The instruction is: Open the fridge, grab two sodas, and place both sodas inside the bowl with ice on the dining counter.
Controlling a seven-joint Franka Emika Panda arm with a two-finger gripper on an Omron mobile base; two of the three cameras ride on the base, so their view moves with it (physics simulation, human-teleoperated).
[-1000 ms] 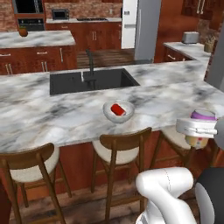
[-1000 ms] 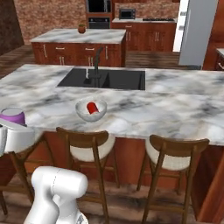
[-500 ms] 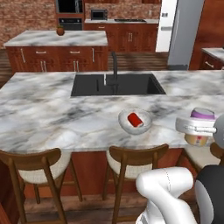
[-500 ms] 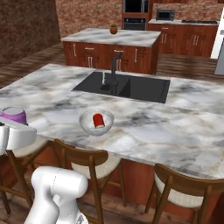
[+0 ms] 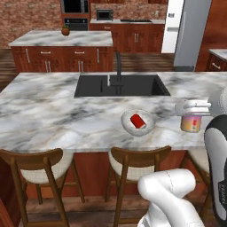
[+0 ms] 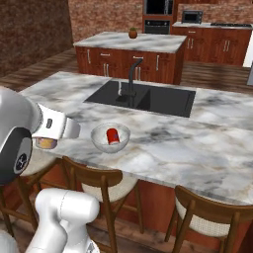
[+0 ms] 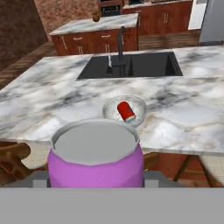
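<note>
Soda cans, two in number: the red cylindrical soda can (image 5: 138,121) lies on its side inside the small round light-grey bowl (image 5: 126,123) of speckled ice. The purple cylindrical soda can with the orange-tan base (image 5: 191,123) is held upright in the white two-finger gripper (image 5: 192,107), whose jaws are closed on the can's upper body. In the left base view the held can is at 3 o'clock from the bowl, well apart from it, over the near edge of the counter. In the right base view the gripper (image 6: 58,129) and the orange-tan base (image 6: 45,143) are at 9 o'clock from the bowl (image 6: 100,136).

In the hand view the purple can (image 7: 96,165) occupies the lower centre, its grey top face visible; the bowl (image 7: 109,110) with the red can (image 7: 125,111) is at 12 o'clock from it.

The bowl stands on the long white-grey marble dining counter (image 5: 48,119), near its front edge. The black rectangular sink (image 5: 122,86) with dark faucet (image 5: 118,66) is at 12 o'clock from the bowl. Wooden stools with pale seats (image 5: 133,164) stand below the counter edge. The tall grey fridge (image 5: 191,33) is at 1 o'clock in the background of the left base view; whether its doors are open cannot be told.
</note>
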